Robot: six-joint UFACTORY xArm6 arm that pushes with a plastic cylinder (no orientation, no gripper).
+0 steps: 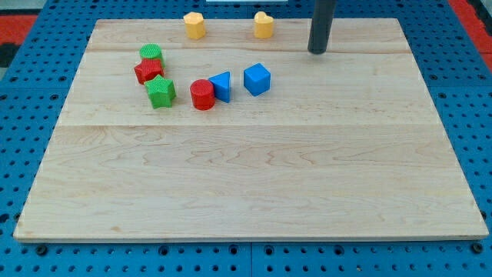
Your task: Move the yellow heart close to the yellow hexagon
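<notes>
working from the near edge of the wooden board [254, 200] upward, the bottom half held no blocks. first came a loose cluster, all placed here against the yellow heart [264, 25]: green star [161, 91] far down-left of it, red cylinder [202, 95] down-left, blue triangular block [221, 85] touching the cylinder's right side, blue cube [257, 79] almost straight below the heart. beyond those, red block [147, 71] and green block [151, 54] sat touching, shapes unclear, well left of the heart. the heart stood at the far edge; the yellow hexagon [194, 25] lay to its left, apart, on the same line. my tip [317, 51] rested right of the heart and slightly nearer the camera, not touching it. no fingers on this rig, only a bare rod, so nothing opened or closed.

risks judged: the tip sat below the heart's centre line, so a straight leftward sweep might clip its lower corner, spinning it or driving it off the far edge. too long a push could knock the hexagon away.
</notes>
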